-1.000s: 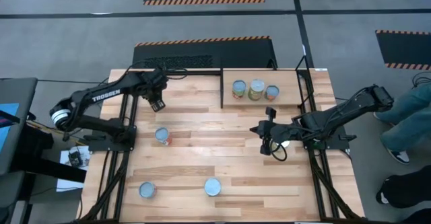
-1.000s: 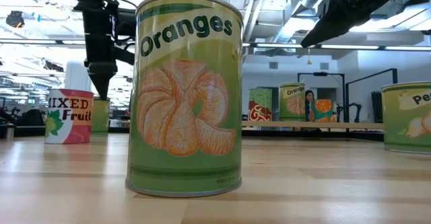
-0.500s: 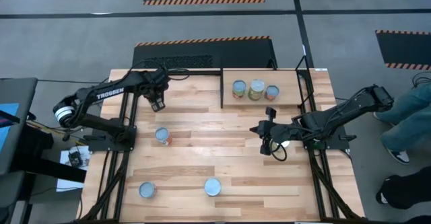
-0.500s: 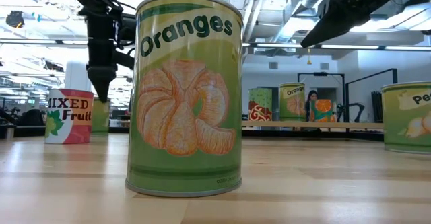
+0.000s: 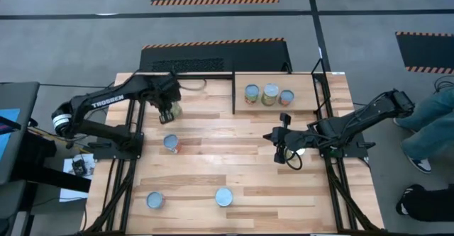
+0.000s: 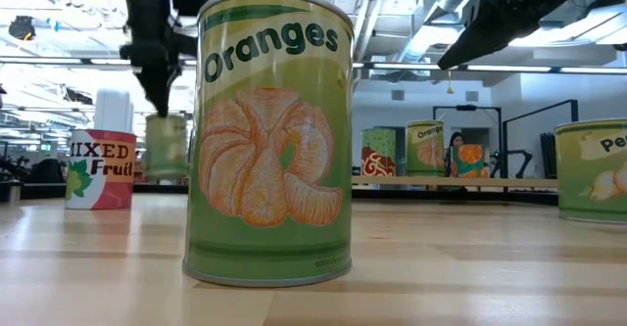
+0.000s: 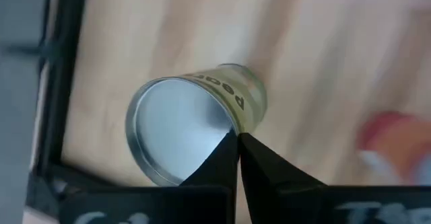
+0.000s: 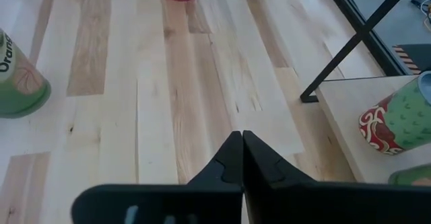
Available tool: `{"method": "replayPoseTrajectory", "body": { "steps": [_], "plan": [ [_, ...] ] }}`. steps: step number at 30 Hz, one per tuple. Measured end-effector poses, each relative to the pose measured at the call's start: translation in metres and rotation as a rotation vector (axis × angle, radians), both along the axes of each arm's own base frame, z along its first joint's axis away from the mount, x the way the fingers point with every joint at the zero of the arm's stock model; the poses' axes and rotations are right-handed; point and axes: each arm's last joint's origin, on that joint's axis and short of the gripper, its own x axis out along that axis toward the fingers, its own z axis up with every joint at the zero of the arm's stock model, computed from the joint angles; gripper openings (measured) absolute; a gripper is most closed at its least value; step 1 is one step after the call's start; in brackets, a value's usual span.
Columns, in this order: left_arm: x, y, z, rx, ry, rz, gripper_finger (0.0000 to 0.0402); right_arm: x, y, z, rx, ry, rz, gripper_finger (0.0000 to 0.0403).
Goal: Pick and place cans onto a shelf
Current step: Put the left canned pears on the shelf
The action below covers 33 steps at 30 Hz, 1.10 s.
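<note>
My left gripper [image 5: 167,111] is at the table's far left, shut on a yellow-green can [image 5: 174,110] with a silver top [image 7: 176,133]. In the low view this can [image 6: 167,147] hangs under the fingers, off the tabletop. My right gripper [image 5: 278,148] hovers shut over the table's right half, touching nothing. Three cans [image 5: 269,94] stand on the shelf [image 5: 308,103] at the far right. Four more stand on the table: a red-labelled one [image 5: 171,143], two near the front [image 5: 155,200] [image 5: 224,196] and one under my right arm. My left gripper pinches the rim of the can's top [image 7: 227,128] between its two fingertips. The fingers come from above, pointing down. The can hangs below them, tilted, clear of the table.
In the low view the Oranges can [image 6: 274,135] stands close to the camera, with the Mixed Fruit can [image 6: 101,169] to its left. Black frame bars [image 5: 234,93] edge the shelf. A person's legs [image 5: 433,126] show beyond the table's right side.
My left gripper has shut on the yellow-green can's rim and shifted a little toward the table's near edge. The can, which stood on the table behind the Mixed Fruit can, has come up off the tabletop and now shows beside the fingers from above.
</note>
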Motion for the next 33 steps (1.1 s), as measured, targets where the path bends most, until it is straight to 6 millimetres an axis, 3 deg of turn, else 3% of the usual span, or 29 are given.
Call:
{"method": "replayPoseTrajectory", "body": {
  "steps": [11,18,26,33],
  "plan": [
    [0.075,-0.103,0.028,0.024,-0.229,-0.392,0.0000,-0.008,0.022,0.000,0.000,0.000,0.103,0.0011],
    [0.143,-0.155,0.024,0.091,-0.200,-0.612,0.0000,-0.015,0.035,0.002,-0.006,-0.006,0.165,0.0010],
    [0.221,-0.163,0.006,0.155,-0.161,-0.784,0.0000,-0.027,0.041,0.009,-0.027,-0.043,0.182,0.0009],
    [0.257,-0.147,-0.006,0.193,-0.154,-0.814,0.0000,-0.037,0.046,0.015,-0.026,-0.070,0.209,0.0009]
  ]
}}
